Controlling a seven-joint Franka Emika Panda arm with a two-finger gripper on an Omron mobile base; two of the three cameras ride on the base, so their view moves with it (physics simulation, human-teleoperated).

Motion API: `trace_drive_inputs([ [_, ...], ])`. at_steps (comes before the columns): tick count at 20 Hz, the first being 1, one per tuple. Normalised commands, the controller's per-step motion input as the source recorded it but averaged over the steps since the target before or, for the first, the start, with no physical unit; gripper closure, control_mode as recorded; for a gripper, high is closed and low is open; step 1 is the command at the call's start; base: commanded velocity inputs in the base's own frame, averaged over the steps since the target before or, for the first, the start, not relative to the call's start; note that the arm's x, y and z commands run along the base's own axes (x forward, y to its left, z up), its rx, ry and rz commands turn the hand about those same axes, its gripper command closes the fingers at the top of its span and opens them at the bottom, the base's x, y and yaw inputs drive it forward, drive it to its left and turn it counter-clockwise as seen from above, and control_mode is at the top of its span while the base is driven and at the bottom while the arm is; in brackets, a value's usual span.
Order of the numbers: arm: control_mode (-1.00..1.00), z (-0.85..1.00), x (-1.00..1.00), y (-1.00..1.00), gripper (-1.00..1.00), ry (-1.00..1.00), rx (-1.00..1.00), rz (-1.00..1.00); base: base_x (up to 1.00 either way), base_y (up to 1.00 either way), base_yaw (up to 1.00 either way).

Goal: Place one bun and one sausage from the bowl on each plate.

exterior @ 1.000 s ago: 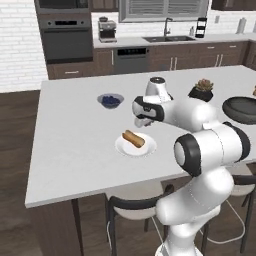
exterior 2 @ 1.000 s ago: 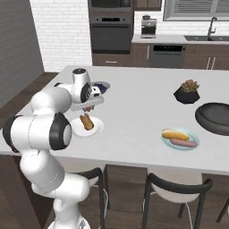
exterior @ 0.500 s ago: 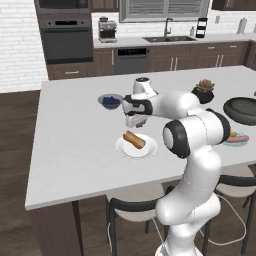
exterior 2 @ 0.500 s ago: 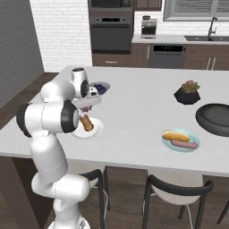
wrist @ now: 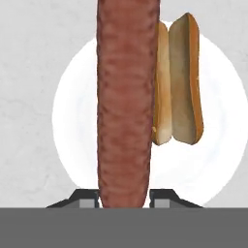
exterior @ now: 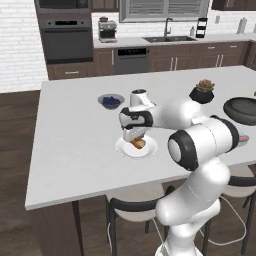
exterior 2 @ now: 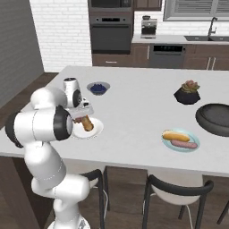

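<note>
Here, in the left base view, the gripper point(exterior: 134, 136) hangs just above the white plate point(exterior: 136, 148) on the grey counter point(exterior: 75, 145); a bit of the bun point(exterior: 138, 144) peeks out under the fingers. The small bowl of berries point(exterior: 110, 101) sits beyond the fingers, the succulent pot point(exterior: 201, 92) and the wide dark bowl point(exterior: 243, 109) well off to their far side

From the right base view, the gripper point(exterior 2: 83, 117) is poised over the white plate point(exterior 2: 86, 129) with a brown sausage point(exterior 2: 86, 123) below the fingers. The blue-green plate point(exterior 2: 180, 140) is well apart from them, already carrying a bun and a sausage, and the dark bowl point(exterior 2: 217, 119) lies past it

In the hand view, the fingers point(wrist: 87, 198) are clamped on the near end of the sausage point(wrist: 125, 97), which runs straight away from them. Beyond and beneath lies the white plate point(wrist: 75, 121), with the split bun point(wrist: 178, 80) on it just beside the sausage
</note>
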Motion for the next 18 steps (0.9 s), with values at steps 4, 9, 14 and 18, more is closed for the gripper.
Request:
trace_drive_inputs([
  [4, -1.00, -0.29, 0.08, 0.66, 1.00, 0.00, 0.00, 0.00, 0.00, 0.00, 0.00],
  [9, -1.00, -0.54, 0.00, 0.04, 1.00, 0.00, 0.00, 0.00, 0.00, 0.00, 0.00],
  [14, -1.00, -0.32, 0.00, -0.29, 1.00, -0.02, 0.00, 0.00, 0.00, 0.00, 0.00],
  [18, -1.00, -0.05, 0.00, -0.37, -1.00, -0.09, 0.00, 0.00, 0.00, 0.00, 0.00],
])
